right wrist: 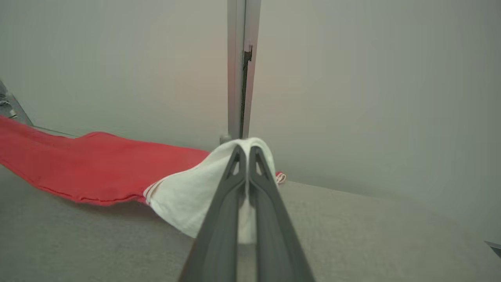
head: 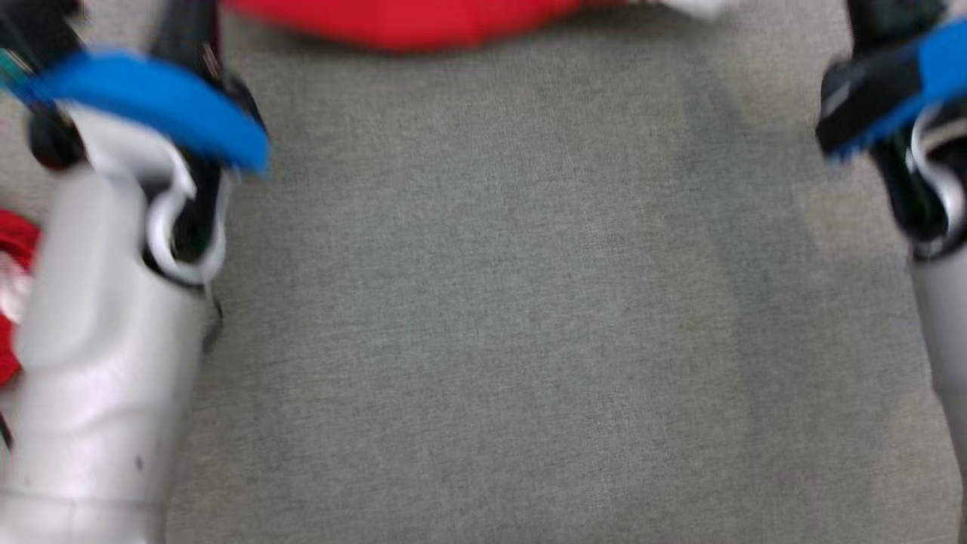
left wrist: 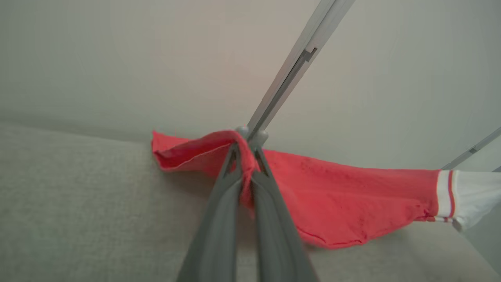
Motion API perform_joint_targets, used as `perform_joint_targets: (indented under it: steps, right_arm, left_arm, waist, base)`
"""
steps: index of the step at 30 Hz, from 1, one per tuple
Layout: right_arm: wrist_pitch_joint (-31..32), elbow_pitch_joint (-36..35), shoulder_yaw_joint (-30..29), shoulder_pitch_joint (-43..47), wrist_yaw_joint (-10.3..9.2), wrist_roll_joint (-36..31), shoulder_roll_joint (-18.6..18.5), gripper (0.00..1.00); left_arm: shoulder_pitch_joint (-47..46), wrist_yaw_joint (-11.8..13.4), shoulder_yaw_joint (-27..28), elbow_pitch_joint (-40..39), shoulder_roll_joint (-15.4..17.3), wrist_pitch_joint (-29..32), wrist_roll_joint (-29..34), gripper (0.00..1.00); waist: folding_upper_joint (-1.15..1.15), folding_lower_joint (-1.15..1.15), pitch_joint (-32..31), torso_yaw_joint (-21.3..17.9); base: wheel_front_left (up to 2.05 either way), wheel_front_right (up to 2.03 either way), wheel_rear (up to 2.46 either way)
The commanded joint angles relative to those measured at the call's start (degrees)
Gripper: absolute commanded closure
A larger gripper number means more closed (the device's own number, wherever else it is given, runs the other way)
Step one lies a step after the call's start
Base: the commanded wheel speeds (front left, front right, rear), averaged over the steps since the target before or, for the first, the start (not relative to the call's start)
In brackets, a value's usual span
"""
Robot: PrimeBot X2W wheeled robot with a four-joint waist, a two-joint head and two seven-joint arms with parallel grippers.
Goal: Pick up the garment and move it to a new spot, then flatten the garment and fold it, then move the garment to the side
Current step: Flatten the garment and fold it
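The garment is red with a white part edged by a red stripe. It hangs stretched between my two grippers, just above the grey cloth surface. My left gripper is shut on a bunched red edge of it. My right gripper is shut on the garment's white end, which drapes over the fingertips. In the blurred head view, a strip of the red garment shows at the top edge, with my pale forearms at the left and right sides.
The grey fabric-covered surface spreads wide below the garment. A pale wall with a metal post stands just behind it. More red cloth shows at the far left edge of the head view.
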Motion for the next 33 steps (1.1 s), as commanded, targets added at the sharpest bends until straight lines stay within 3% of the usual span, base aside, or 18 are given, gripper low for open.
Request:
perform_joint_targets:
  steps: [1,5,10,14,19,24,29,33]
  right_arm:
    - [1.44,-2.11,-0.32,4.04,0.01,0.71,-0.49,1.0]
    - [7.27,-9.12,-2.45,17.51,0.01,1.76,-0.38,1.0]
    - [18.08,-18.18,-6.83,32.49,0.01,-1.57,1.05,1.0]
    - [27.25,-26.53,-9.77,41.32,0.01,-4.58,2.93,1.0]
    - [34.22,-33.17,-12.24,47.88,0.01,-6.78,4.93,1.0]
    - [40.44,-38.4,-14.6,54.5,0.01,-8.3,6.97,1.0]
    - [45.64,-41.33,-14.67,60.05,0.01,-7.37,6.03,1.0]
    - [50.44,-43.65,-14.06,63.52,0.01,-6.03,4.34,1.0]
  left_arm:
    - [2.89,-0.39,-1.33,-0.17,1.48,-0.05,0.62,1.0]
    - [13.03,-0.52,-3.65,-0.87,1.49,-0.96,-1.9,1.0]
    - [23.97,-0.54,-5.68,-3.76,1.94,-0.81,-3.71,1.0]
    - [30.64,1.13,-7.0,-7.18,2.87,0.05,-3.05,1.0]
    - [36.57,2.87,-8.08,-11.88,3.83,1.28,-2.57,1.0]
    - [43.7,6.21,-8.95,-18.76,6.21,3.95,-1.94,1.0]
    - [49.83,9.92,-8.92,-26.29,10.3,7.62,-0.82,1.0]
    - [53.52,11.18,-8.91,-32.54,12.88,10.68,-1.54,1.0]
  waist:
    - [-0.01,-0.01,-1.53,-0.06]
    - [-0.01,-0.01,-5.68,1.08]
    - [-0.01,-0.01,-10.45,2.22]
    - [-0.01,-0.01,-13.02,2.5]
    - [-0.01,-0.01,-14.96,2.71]
    - [-0.01,-0.01,-16.43,3.0]
    - [-0.01,-0.01,-16.91,3.48]
    - [-0.01,-0.01,-17.05,3.61]
  base:
    - [0.0,0.0,0.0]
    - [0.0,0.0,0.0]
    - [0.0,0.0,0.0]
    - [0.0,0.0,0.0]
    - [0.0,0.0,0.0]
    - [0.0,0.0,0.0]
    - [0.0,0.0,0.0]
    - [0.0,0.0,0.0]
